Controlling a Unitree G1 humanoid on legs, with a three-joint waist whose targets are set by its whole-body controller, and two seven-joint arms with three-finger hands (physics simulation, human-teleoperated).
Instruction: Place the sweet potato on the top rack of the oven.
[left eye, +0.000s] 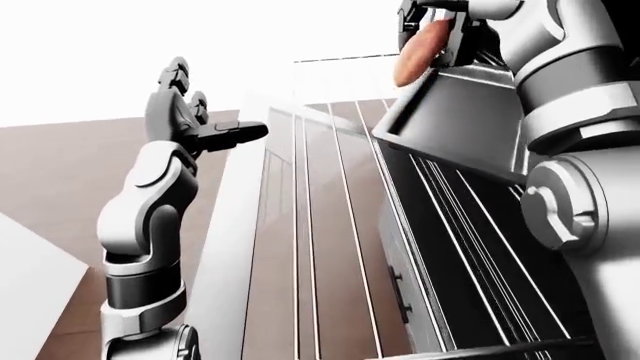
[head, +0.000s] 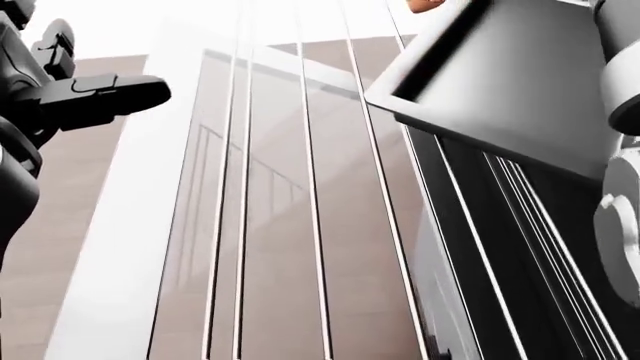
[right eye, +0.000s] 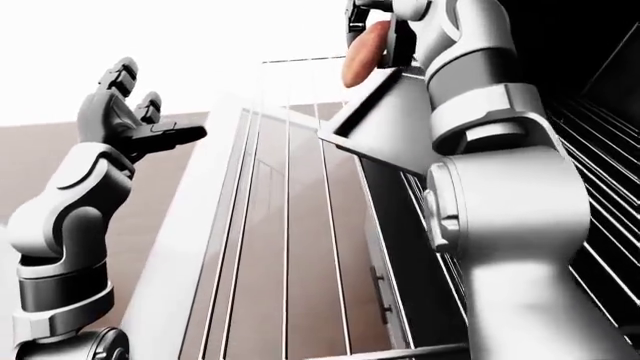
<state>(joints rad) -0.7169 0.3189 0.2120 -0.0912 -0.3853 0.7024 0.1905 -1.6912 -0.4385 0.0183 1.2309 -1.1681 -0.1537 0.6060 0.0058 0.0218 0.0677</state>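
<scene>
The orange-brown sweet potato (left eye: 416, 51) is high at the top of the left-eye view, and my right hand (left eye: 436, 31) is shut on it. It hangs just above a slanted grey baking tray (left eye: 455, 124). Below, the oven rack's thin wires (left eye: 335, 247) run down over the open glass door (left eye: 225, 270); the rack's cross bar (right eye: 392, 351) shows at the bottom. My left hand (left eye: 205, 105) is raised at the left, open and holding nothing, apart from the rack. The head view catches only a sliver of the sweet potato (head: 428, 4).
The dark oven cavity (left eye: 470, 255) with its side rails lies to the right of the rack. My right arm (right eye: 500, 225) fills the right of the right-eye view. Brown wood floor (left eye: 60, 195) shows at the left beyond the door.
</scene>
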